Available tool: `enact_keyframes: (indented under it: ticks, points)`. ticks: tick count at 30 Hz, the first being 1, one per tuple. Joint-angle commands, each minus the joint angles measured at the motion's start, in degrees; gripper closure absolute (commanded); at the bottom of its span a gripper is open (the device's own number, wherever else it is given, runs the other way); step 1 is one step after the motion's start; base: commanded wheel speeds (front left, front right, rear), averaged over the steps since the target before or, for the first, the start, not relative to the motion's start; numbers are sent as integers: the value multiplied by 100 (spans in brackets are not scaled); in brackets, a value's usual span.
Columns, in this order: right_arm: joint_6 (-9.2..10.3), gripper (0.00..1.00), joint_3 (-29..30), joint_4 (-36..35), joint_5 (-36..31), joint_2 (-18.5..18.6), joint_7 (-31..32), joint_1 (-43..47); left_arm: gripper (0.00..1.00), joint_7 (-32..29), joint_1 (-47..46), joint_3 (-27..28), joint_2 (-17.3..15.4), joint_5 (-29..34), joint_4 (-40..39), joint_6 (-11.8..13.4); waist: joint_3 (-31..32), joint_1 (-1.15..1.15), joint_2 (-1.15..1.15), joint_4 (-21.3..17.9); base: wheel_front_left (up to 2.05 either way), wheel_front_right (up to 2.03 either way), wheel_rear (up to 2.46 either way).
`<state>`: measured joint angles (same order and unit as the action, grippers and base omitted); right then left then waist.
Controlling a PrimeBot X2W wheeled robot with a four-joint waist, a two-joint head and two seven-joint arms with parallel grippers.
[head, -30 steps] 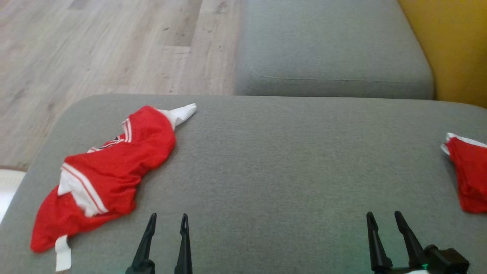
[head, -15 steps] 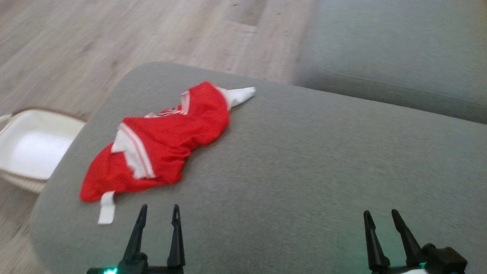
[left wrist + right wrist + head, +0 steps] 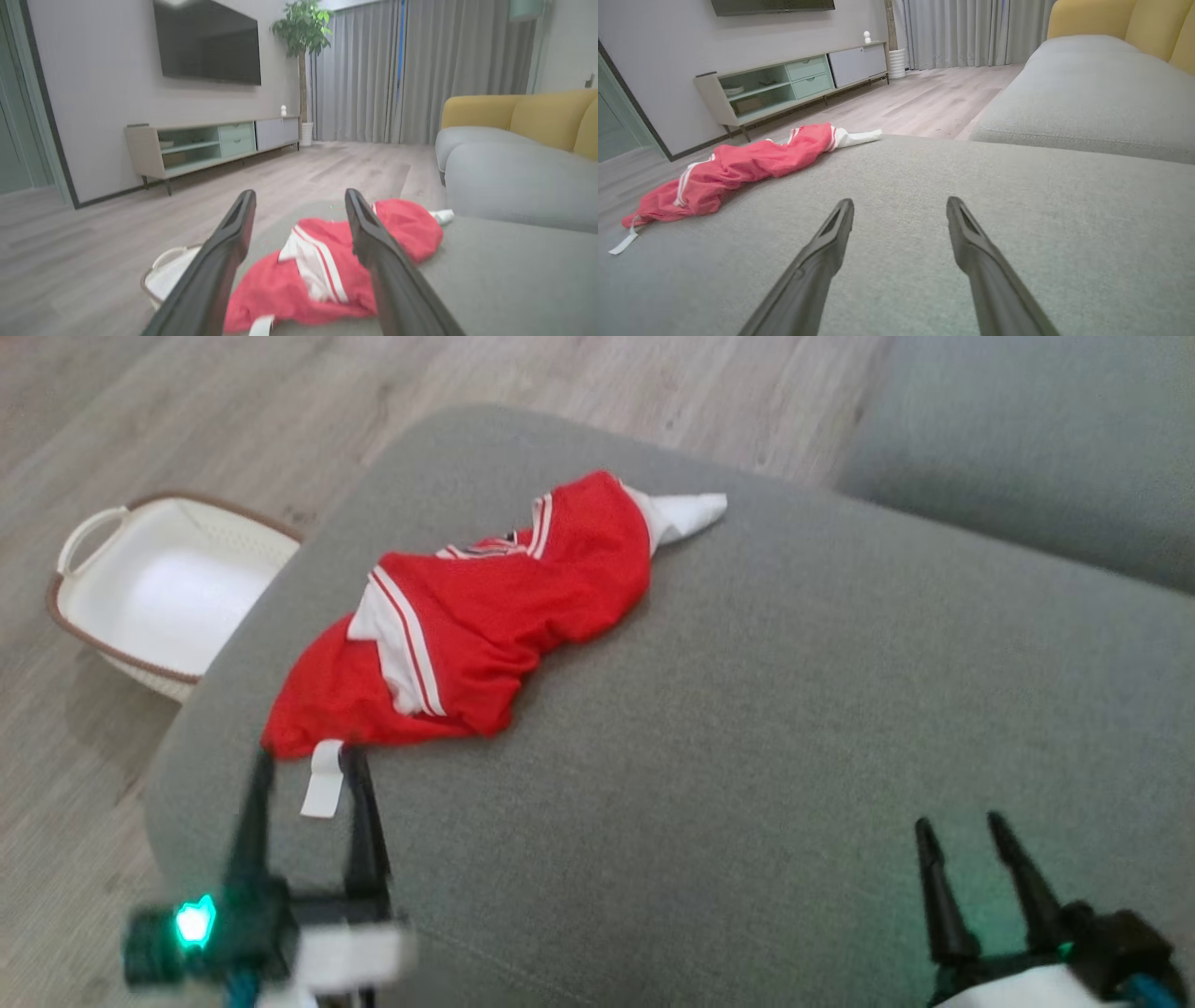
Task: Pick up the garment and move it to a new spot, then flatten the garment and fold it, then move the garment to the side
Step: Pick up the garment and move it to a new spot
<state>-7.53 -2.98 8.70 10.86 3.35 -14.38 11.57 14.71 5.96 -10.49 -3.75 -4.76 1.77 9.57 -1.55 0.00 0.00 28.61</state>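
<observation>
A crumpled red garment (image 3: 485, 616) with white stripes and a loose white strap lies near the left end of the grey cushion (image 3: 747, 709). It also shows in the left wrist view as the garment (image 3: 303, 275) and in the right wrist view as the garment (image 3: 738, 163). My left gripper (image 3: 308, 761) stands open just short of the garment's near end, its fingertips on either side of the white strap. In its own view the left gripper (image 3: 299, 200) frames the cloth without touching it. My right gripper (image 3: 962, 826) hovers open over bare cushion at the lower right, far from the garment; nothing lies between the fingers of the right gripper (image 3: 899, 203).
A white basket (image 3: 159, 593) with a brown rim stands on the wooden floor left of the cushion. A second grey seat (image 3: 1027, 439) lies behind, with yellow backrests (image 3: 514, 112). A TV stand (image 3: 794, 79) lines the far wall.
The head camera has swung left, bringing the basket into view. My left gripper has reached forward to the garment's near end. The right gripper has also moved.
</observation>
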Motion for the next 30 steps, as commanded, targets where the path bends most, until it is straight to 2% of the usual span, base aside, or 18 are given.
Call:
enact_keyframes:
  ticks: [1,5,8,9,11,17,21,27,28,30]
  points:
    - [4,0,-63,-277,-82,334,-62,-346,0,29,-804,325,-54,29,-340,-23,-438,0,0,-99,0,0,0]
    - [4,0,-66,-435,-138,710,-62,-549,0,29,-1756,514,-190,-107,-251,-273,-991,0,0,-281,0,0,0]
    - [4,0,-15,-601,-149,1014,-62,-695,0,-71,-2653,508,-327,-220,203,-555,-1413,0,0,-377,0,0,0]
    - [4,0,-15,-601,-149,1014,-62,-695,0,-71,-2653,508,-327,-220,203,-555,-1413,0,0,-377,0,0,0]
    - [4,0,28,-747,-152,1224,-62,-787,0,-357,-3343,447,-394,-287,588,-756,-1706,0,0,-427,0,0,0]
    - [4,0,70,-1189,-167,1880,-49,-1084,0,-1100,-5379,452,-431,-626,2169,-1184,-2495,0,0,-618,0,0,0]
    - [4,0,171,-1635,-128,2227,127,-1217,0,-1504,-6365,529,-387,-935,3379,-1364,-2945,0,0,-754,0,0,0]
    - [4,0,421,-2312,-69,2508,404,-1188,0,-1905,-7209,592,-409,-1159,4948,-1445,-3443,0,0,-884,0,0,0]
    - [4,0,477,-2473,-65,2545,466,-1173,0,-2025,-7351,607,-418,-1238,5397,-1486,-3549,0,0,-922,0,0,0]
    - [4,0,513,-2584,-64,2564,513,-1178,0,-2075,-7436,604,-436,-1308,5763,-1542,-3632,0,0,-960,0,0,0]
